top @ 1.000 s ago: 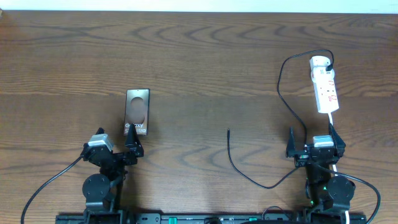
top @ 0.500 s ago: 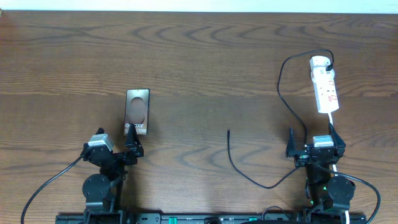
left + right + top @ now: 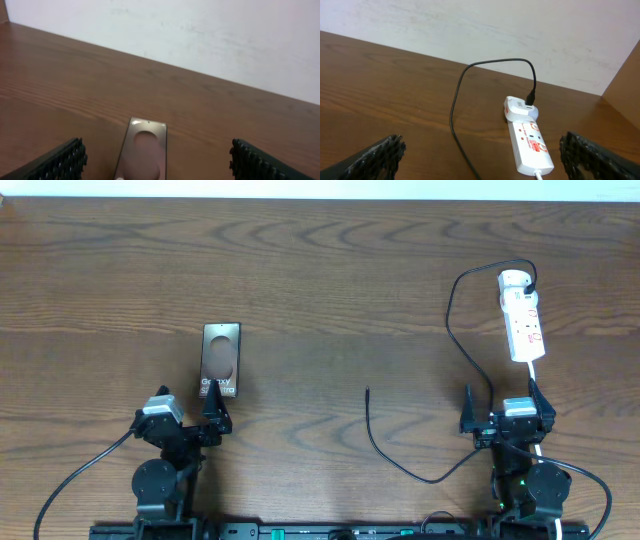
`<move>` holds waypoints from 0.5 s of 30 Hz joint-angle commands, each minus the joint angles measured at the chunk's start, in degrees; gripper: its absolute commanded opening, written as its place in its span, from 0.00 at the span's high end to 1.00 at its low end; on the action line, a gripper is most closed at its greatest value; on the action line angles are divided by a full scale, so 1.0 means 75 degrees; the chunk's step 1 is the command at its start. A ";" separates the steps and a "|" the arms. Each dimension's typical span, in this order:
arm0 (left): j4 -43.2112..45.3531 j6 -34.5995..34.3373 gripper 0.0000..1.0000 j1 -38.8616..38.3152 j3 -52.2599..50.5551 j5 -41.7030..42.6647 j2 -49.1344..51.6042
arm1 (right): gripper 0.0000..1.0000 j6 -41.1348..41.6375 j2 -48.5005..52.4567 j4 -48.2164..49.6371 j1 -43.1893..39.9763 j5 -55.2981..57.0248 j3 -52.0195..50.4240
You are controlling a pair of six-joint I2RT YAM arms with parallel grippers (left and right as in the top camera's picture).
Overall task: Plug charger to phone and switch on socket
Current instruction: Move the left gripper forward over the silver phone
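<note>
My left pincer (image 3: 157, 161) and right pincer (image 3: 486, 156) gape empty; the charger (image 3: 368, 418) looks light and limp, best pinched just behind its tip (image 3: 367, 392)

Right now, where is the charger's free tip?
In the overhead view, the charger tip lies on the table right of centre, between the phone and the right gripper.

Only readable text: white lettering on flat dark rectangular phone with brownish oval on face (image 3: 221, 360), at end nearest robot, overhead view. First line reads "Galaxy", middle letters partly hidden. Second line below it too small, partly covered, unreadable. Left wrist view: phone (image 3: 144, 150) lettered end cut off at frame edge, no text. On white elongated power strip (image 3: 523, 320): small red marks on top face, blurred, unreadable in both overhead and right wrist (image 3: 530, 142) views.
</note>
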 commanded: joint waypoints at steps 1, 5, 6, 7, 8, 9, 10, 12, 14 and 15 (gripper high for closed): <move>-0.0149 0.0195 0.09 0.0026 0.0909 0.0134 0.0478 | 0.01 0.0061 -0.0044 -0.0038 0.0073 0.0061 -0.0006; -0.0428 0.0510 0.08 0.0026 0.2005 0.0405 0.1693 | 0.01 0.0061 -0.0044 -0.0038 0.0073 0.0061 -0.0006; -0.0519 0.0560 0.09 0.0026 0.2363 0.0557 0.2124 | 0.01 0.0061 -0.0044 -0.0038 0.0073 0.0061 -0.0006; -0.0627 0.0562 0.09 0.0026 0.2678 0.0664 0.2506 | 0.01 0.0061 -0.0044 -0.0038 0.0073 0.0061 -0.0006; -0.0758 0.0562 0.09 0.0026 0.3019 0.0737 0.2908 | 0.01 0.0061 -0.0044 -0.0038 0.0073 0.0061 -0.0006; -0.0898 0.0562 0.09 0.0026 0.3363 0.0755 0.3314 | 0.01 0.0061 -0.0044 -0.0038 0.0073 0.0061 -0.0006; -0.1061 0.0565 0.09 0.0026 0.3762 0.0848 0.3794 | 0.01 0.0061 -0.0044 -0.0038 0.0073 0.0061 -0.0006; -0.1311 0.0565 0.09 0.0026 0.4447 0.0915 0.4613 | 0.01 0.0061 -0.0044 -0.0038 0.0073 0.0061 -0.0006; -0.1719 0.0595 0.09 0.0026 0.5284 0.0938 0.5560 | 0.01 0.0061 -0.0047 -0.0038 0.0073 0.0061 -0.0006; -0.1903 0.0606 0.08 0.0026 0.5592 0.0935 0.5893 | 0.01 0.0061 -0.0044 -0.0038 0.0073 0.0061 -0.0006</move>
